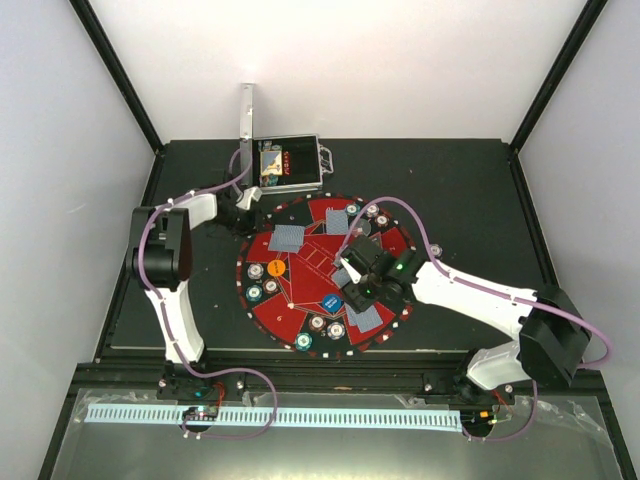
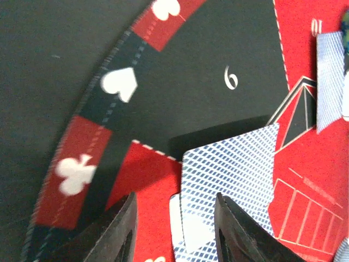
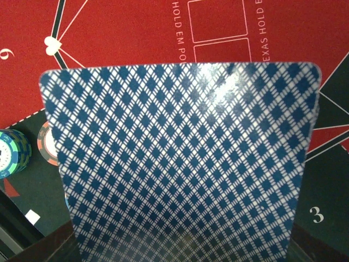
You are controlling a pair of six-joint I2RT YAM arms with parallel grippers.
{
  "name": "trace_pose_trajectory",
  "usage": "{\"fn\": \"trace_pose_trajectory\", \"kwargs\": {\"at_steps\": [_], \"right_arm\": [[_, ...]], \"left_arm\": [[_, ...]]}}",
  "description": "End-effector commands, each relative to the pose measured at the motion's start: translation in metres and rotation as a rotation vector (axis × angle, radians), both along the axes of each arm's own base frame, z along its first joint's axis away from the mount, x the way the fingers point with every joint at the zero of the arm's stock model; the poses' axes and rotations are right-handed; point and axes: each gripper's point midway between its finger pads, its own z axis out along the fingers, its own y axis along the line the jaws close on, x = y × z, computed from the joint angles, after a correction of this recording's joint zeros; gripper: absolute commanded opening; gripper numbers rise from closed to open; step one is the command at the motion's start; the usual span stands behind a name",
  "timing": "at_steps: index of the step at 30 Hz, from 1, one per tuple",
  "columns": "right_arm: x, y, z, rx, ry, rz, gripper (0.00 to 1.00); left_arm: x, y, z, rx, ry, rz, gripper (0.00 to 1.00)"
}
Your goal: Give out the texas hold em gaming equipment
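We judge the deal to be well along. Several grey-blue-backed cards [image 1: 287, 238] lie face down around the round mat [image 1: 300, 285]. Poker chips [image 1: 254, 293] stand in small stacks along its rim. An orange disc [image 1: 275, 268] sits left of centre and a blue disc [image 1: 331, 302] lower down. The silver case [image 1: 290, 163], at the top of the overhead frame, stands open with something inside, so more may be left to hand out.

The left arm reaches to the mat's upper left edge. Its left pincer [image 2: 174, 202] is released, jaws apart over a dealt card [image 2: 234, 174] that lies flat at the edge of the black field marked 6. The right arm stretches across to mid-mat, its right pincer [image 1: 350, 270] grasping a playing card [image 3: 180, 153] held above the felt, not yet laid down.
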Motion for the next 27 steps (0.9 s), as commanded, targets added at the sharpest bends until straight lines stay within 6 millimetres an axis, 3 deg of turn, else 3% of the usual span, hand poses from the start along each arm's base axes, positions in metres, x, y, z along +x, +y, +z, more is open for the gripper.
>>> {"fn": "trace_pose_trajectory", "kwargs": {"at_steps": [1, 3, 6, 9, 11, 18, 20, 27], "right_arm": [[0.001, -0.005, 0.009, 0.01, -0.024, -0.007, 0.62], [0.001, -0.006, 0.011, 0.009, -0.036, -0.001, 0.62], [0.001, -0.008, 0.012, -0.003, -0.048, 0.022, 0.62], [-0.002, -0.003, 0.013, 0.002, -0.044, 0.058, 0.62], [-0.006, 0.002, 0.014, 0.013, -0.035, 0.091, 0.62], [-0.016, 0.021, 0.016, 0.049, 0.004, 0.171, 0.62], [-0.018, 0.024, 0.015, 0.051, 0.009, 0.183, 0.62], [-0.023, 0.027, 0.013, 0.046, 0.015, 0.194, 0.62]], "left_arm": [[0.016, 0.038, 0.036, 0.213, -0.12, 0.08, 0.44], [0.012, 0.047, 0.054, 0.262, -0.157, 0.122, 0.5], [-0.001, 0.038, 0.097, 0.216, -0.241, 0.139, 0.56], [-0.032, 0.008, 0.128, 0.065, -0.265, 0.094, 0.61], [-0.061, -0.025, 0.142, -0.095, -0.237, 0.016, 0.65], [-0.157, -0.121, 0.147, -0.392, -0.058, -0.328, 0.67], [-0.172, -0.136, 0.143, -0.446, -0.025, -0.388, 0.67], [-0.192, -0.161, 0.126, -0.476, 0.027, -0.508, 0.67]]}}
